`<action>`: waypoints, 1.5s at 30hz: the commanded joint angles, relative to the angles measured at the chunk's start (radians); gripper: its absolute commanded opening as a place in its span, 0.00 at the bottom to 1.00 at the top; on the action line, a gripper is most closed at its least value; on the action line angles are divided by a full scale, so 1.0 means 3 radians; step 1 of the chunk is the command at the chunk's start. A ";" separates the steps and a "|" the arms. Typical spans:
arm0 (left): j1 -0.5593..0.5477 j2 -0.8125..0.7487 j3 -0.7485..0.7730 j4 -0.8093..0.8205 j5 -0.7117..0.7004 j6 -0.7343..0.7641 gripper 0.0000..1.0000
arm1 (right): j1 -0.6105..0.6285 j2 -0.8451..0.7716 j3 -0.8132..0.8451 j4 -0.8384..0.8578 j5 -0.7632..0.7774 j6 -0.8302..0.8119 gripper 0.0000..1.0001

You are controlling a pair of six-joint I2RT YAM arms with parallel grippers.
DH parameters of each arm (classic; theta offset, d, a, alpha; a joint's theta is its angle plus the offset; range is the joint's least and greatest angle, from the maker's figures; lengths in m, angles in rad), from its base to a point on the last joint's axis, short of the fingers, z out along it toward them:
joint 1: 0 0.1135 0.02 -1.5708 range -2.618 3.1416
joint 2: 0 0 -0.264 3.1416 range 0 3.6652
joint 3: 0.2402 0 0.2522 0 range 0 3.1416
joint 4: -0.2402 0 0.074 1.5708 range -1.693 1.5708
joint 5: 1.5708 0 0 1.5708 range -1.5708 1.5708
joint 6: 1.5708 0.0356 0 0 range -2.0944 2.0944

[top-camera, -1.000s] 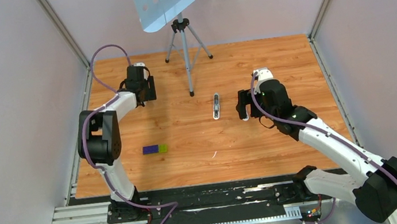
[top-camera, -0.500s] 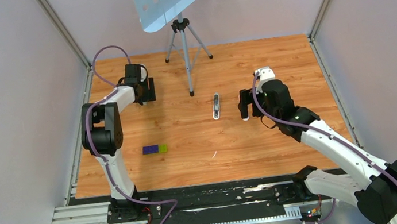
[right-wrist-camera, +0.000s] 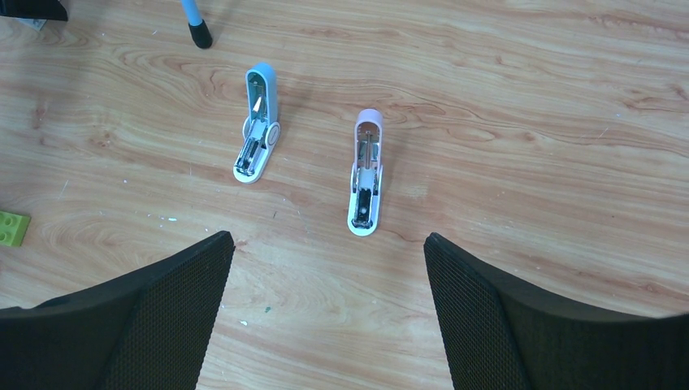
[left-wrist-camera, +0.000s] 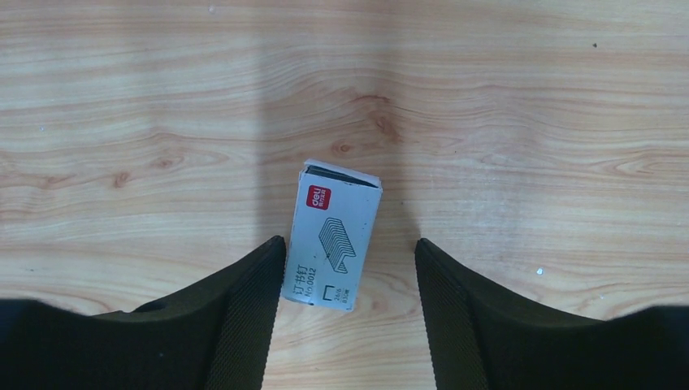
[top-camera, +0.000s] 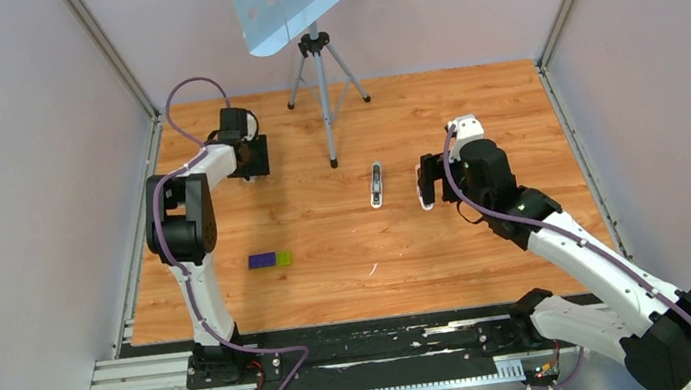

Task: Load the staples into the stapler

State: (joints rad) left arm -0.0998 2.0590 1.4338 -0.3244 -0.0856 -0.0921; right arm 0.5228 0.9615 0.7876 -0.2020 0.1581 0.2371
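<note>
Two things need care here: the box and the stapler. Our left gripper (left-wrist-camera: 349, 244) hangs low over the staple box (left-wrist-camera: 333, 236), which lies flat on the wooden table (left-wrist-camera: 528, 97); its far end looks open. The jaws are open around it. One finger (left-wrist-camera: 244, 317) is just beside the near corner of the box and the other is clearly apart, and we cannot tell if the first one touches. The box sits a little turned between the fingers. We judge it better to centre the gripper and match this angle before closing, otherwise the box can rotate or slide out. We should press softly, because thin cardboard crushes easily and staples may fall from the open end.

Our right gripper (right-wrist-camera: 327, 240) has its jaws wide and holds nothing. The stapler (right-wrist-camera: 366, 175), the pink one, lies on the table just ahead of it and seems opened, metal channel up. A blue stapler (right-wrist-camera: 258, 134) lies near it on the left; we must not confuse them.
</note>
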 commanded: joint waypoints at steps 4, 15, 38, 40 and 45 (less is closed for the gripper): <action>0.0026 0.0057 0.0096 -0.0072 -0.0004 0.0103 0.52 | -0.0030 0.0024 -0.0018 -0.0049 0.0053 -0.0053 0.91; 0.0026 0.0116 0.0177 -0.0101 -0.0079 0.0166 0.38 | -0.0034 0.0036 -0.0043 -0.0034 0.0074 -0.0056 0.92; -0.0756 -0.1235 -0.0936 0.0071 -0.0035 -0.0132 0.32 | -0.0038 -0.0168 -0.0250 -0.0082 -0.0576 0.0287 0.92; -0.0951 -0.1442 -0.1103 0.0092 -0.0047 -0.0148 0.32 | -0.0043 -0.0228 -0.0299 -0.0152 -0.0627 0.0348 0.92; -0.1433 -0.1960 -0.1525 0.0267 -0.0062 -0.0184 0.32 | -0.0114 -0.0368 -0.0459 -0.0186 -0.0816 0.0530 0.92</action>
State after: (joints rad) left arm -0.4553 1.5597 1.0550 -0.2928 -0.0975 -0.1238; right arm 0.5194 0.8837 0.6888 -0.2165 -0.0124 0.3321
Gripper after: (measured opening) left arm 0.343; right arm 0.915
